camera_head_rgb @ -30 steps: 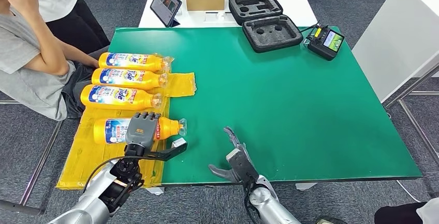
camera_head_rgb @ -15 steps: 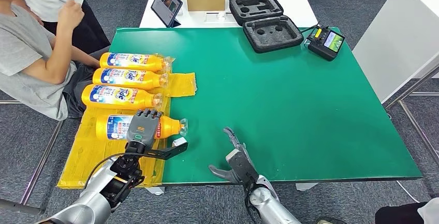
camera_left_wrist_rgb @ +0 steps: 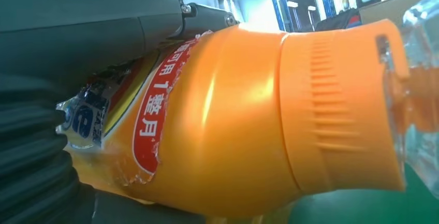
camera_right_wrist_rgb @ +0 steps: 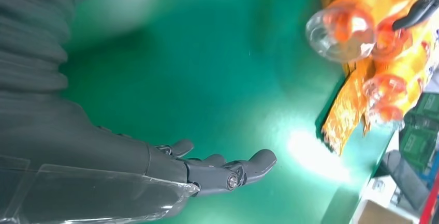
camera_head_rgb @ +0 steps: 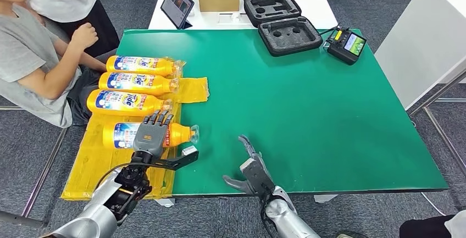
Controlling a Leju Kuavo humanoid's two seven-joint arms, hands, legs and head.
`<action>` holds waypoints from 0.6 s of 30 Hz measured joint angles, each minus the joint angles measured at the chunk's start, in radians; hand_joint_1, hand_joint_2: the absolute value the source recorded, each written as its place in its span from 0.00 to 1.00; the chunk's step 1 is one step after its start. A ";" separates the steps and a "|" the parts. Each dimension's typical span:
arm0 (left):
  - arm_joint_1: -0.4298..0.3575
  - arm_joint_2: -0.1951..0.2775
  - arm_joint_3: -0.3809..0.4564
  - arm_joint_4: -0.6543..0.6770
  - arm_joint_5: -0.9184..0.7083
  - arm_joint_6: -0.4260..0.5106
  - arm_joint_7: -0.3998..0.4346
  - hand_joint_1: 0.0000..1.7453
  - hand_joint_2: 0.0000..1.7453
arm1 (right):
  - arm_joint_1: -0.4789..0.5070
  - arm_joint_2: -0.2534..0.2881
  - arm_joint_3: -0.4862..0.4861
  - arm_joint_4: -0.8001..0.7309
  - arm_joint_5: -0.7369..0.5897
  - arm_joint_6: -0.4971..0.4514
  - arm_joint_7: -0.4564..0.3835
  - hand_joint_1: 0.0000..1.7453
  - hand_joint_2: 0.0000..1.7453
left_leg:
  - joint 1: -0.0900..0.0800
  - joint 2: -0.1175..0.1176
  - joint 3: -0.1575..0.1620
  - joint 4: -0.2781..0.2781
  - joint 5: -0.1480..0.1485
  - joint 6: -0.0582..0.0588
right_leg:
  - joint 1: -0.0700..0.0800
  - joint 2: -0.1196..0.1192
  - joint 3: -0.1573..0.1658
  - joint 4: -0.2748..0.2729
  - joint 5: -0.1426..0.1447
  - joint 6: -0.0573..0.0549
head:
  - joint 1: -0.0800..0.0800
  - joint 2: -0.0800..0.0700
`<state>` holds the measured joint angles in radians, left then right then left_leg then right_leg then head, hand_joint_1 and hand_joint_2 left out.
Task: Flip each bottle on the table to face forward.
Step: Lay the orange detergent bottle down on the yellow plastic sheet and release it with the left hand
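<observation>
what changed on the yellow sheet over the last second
The left hand, gripping the nearest bottle, has carried it slightly toward the other three bottles; the seated person's arm came down. The right hand stayed open over the green table.

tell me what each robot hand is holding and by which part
The left robot hand grips the nearest orange bottle around its body near the neck. The right robot hand holds nothing, its fingers spread.

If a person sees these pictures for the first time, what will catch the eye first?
Four orange bottles lie in a row on a yellow sheet at the left edge of the green table. The left hand rests on the nearest bottle. The right hand hovers open over the table's near edge.
</observation>
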<state>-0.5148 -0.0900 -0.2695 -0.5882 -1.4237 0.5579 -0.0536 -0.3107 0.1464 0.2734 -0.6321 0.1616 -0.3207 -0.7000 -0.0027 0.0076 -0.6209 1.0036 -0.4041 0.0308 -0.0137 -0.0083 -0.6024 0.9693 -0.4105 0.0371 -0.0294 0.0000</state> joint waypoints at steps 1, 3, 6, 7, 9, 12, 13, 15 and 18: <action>0.001 -0.002 0.005 0.000 0.017 -0.004 -0.015 0.09 1.00 | 0.000 0.000 -0.003 0.000 -0.002 -0.002 0.000 0.00 1.00 | 0.000 0.000 0.000 0.000 0.000 0.000 | 0.000 0.000 0.000 0.000 0.000 0.000 | 0.000 0.000; 0.004 -0.006 0.013 0.000 0.039 -0.011 -0.036 0.06 1.00 | -0.001 0.000 -0.009 0.000 -0.005 0.001 0.000 0.00 1.00 | 0.000 0.000 0.000 0.000 0.000 0.000 | 0.000 0.000 0.000 0.000 0.000 0.000 | 0.000 0.000; 0.008 -0.011 0.021 0.000 0.054 -0.009 -0.046 0.06 1.00 | 0.000 -0.002 -0.015 0.000 -0.008 0.007 0.000 0.00 1.00 | 0.000 0.000 0.000 0.000 0.000 0.000 | 0.000 0.000 0.000 0.000 0.000 0.000 | 0.000 0.000; 0.009 -0.012 0.024 0.000 0.058 -0.006 -0.048 0.05 1.00 | 0.000 -0.002 -0.015 0.000 -0.009 0.009 0.000 0.00 1.00 | 0.000 0.000 0.000 0.000 0.000 0.000 | 0.000 0.000 0.000 0.000 0.000 0.000 | 0.000 0.000; 0.012 -0.014 0.026 0.000 0.063 0.001 -0.050 0.05 1.00 | 0.001 -0.003 -0.016 0.000 -0.009 0.011 0.000 0.00 1.00 | 0.000 0.000 0.000 0.000 0.000 0.000 | 0.000 0.000 0.000 0.000 0.000 0.000 | 0.000 0.000; 0.016 -0.016 0.028 0.000 0.066 0.004 -0.053 0.04 1.00 | 0.002 -0.004 -0.016 0.000 -0.009 0.015 0.000 0.00 1.00 | 0.000 0.000 0.000 0.000 0.000 0.000 | 0.000 0.000 0.000 0.000 0.000 0.000 | 0.000 0.000; 0.017 -0.017 0.030 0.000 0.066 0.004 -0.054 0.03 1.00 | 0.002 -0.005 -0.016 0.000 -0.009 0.015 0.000 0.00 1.00 | 0.000 0.000 0.000 0.000 0.000 0.000 | 0.000 0.000 0.000 0.000 0.000 0.000 | 0.000 0.000; 0.018 -0.018 0.031 0.000 0.066 0.004 -0.054 0.01 1.00 | 0.002 -0.005 -0.016 0.000 -0.009 0.015 0.000 0.00 1.00 | 0.000 0.000 0.000 0.000 0.000 0.000 | 0.000 0.000 0.000 0.000 0.000 0.000 | 0.000 0.000; 0.019 -0.020 0.032 0.000 0.059 0.014 -0.049 0.00 1.00 | 0.001 -0.005 -0.016 0.000 -0.008 0.016 0.000 0.00 1.00 | 0.000 0.000 0.000 0.000 0.000 0.000 | 0.000 0.000 0.000 0.000 0.000 0.000 | 0.000 0.000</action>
<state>-0.4957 -0.1096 -0.2374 -0.5883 -1.3649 0.5724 -0.1021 -0.3094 0.1411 0.2575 -0.6320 0.1540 -0.3052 -0.7000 -0.0029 0.0076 -0.6210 1.0036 -0.4043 0.0309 -0.0138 -0.0085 -0.6025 0.9693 -0.4105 0.0372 -0.0293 0.0000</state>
